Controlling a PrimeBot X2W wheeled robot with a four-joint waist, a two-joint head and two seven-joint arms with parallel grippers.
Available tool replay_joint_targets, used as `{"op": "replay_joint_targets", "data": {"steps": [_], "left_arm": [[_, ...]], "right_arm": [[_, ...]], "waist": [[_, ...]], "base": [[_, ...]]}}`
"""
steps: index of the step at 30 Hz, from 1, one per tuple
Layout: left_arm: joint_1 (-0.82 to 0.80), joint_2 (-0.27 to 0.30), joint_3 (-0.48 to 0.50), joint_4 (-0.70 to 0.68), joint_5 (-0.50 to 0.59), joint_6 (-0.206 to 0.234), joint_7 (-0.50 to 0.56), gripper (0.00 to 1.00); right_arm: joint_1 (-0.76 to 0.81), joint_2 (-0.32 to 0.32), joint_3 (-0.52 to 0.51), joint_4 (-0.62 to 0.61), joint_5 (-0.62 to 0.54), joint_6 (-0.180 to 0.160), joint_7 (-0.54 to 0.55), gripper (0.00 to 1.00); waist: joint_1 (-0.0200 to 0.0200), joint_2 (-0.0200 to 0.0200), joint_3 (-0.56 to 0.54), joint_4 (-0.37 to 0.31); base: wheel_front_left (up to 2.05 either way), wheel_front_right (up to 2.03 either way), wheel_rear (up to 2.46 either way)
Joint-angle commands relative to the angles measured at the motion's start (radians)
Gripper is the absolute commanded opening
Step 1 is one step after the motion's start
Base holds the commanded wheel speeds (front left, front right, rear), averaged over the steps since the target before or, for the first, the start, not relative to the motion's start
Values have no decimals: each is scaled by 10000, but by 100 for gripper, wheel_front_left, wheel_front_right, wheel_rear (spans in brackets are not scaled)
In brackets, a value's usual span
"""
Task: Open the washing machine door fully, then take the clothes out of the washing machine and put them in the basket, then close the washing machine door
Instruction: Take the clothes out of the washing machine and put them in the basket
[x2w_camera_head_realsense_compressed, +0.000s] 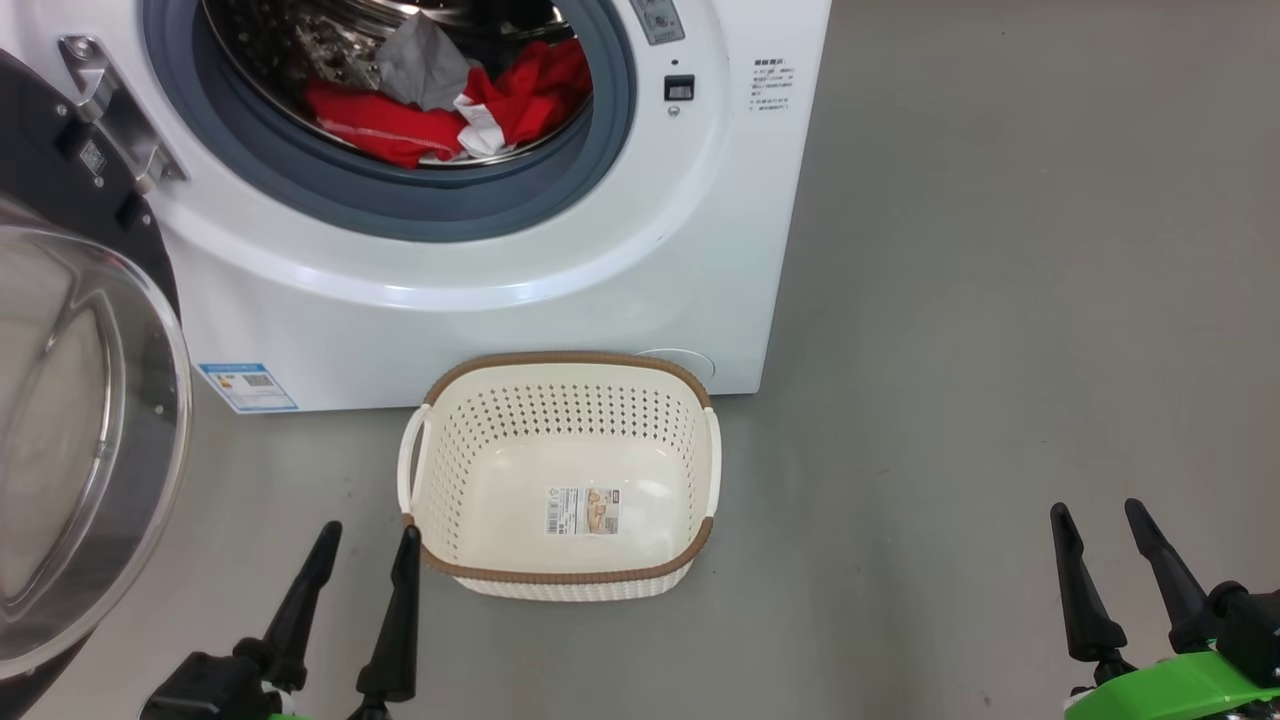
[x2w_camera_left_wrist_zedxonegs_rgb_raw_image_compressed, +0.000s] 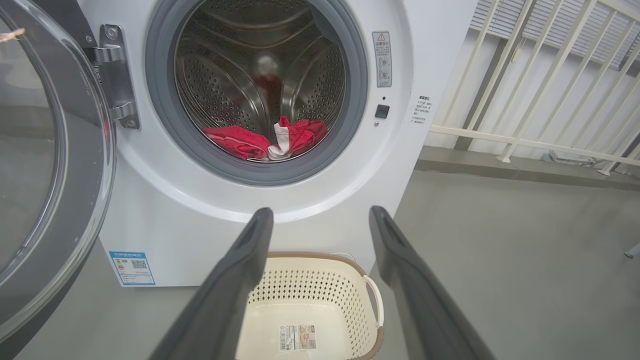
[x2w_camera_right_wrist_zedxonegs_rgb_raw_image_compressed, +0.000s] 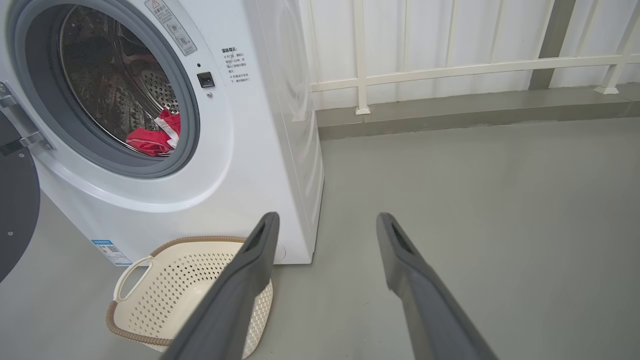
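Round black-ringed glass door (x2w_camera_head_realsense_compressed: 85, 450) open at left, red and grey clothes (x2w_camera_head_realsense_compressed: 385, 128) inside white boxy washing machine (x2w_camera_head_realsense_compressed: 500, 320), cream perforated basket (x2w_camera_head_realsense_compressed: 560, 578) on grey floor (x2w_camera_head_realsense_compressed: 1000, 300) before it, left gripper (x2w_camera_head_realsense_compressed: 369, 530) and right gripper (x2w_camera_head_realsense_compressed: 1095, 506) with fingers apart

Door (x2w_camera_head_realsense_compressed: 90, 450) open wide; red clothes (x2w_camera_head_realsense_compressed: 400, 125) inside washing machine (x2w_camera_head_realsense_compressed: 500, 320) (basket (x2w_camera_head_realsense_compressed: 560, 420) just before it)

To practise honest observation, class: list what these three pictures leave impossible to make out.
Head view: the washing machine door runs off the left edge.
Head view: the drum behind the clothes is cut by the top edge.
Left wrist view: the blue label print is too small.
Right wrist view: a dark finger hides the basket corner.
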Motion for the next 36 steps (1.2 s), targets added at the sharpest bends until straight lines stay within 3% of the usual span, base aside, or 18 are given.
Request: {"op": "replay_joint_targets", "data": {"steps": [1, 26, 36], "left_arm": [[-390, 143, 287, -261, -86, -55, -51, 100], [-525, 272, 238, -202, -357, -56, -51, 100], [-592, 175, 271, -168, -177, -56, -51, 100]], "right_arm": [[-245, -142, 209, -267, -15, 65, -93, 100], [-247, -139, 416, -317, -18, 65, -93, 100], [-318, -158, 427, -350, 3, 65, -93, 100]], "waist": [[0, 0, -14, 4], [0, 0, -41, -16], [0, 0, 49, -9]], "base": [[51, -55, 4], [95, -98, 3], [26, -26, 0]]}}
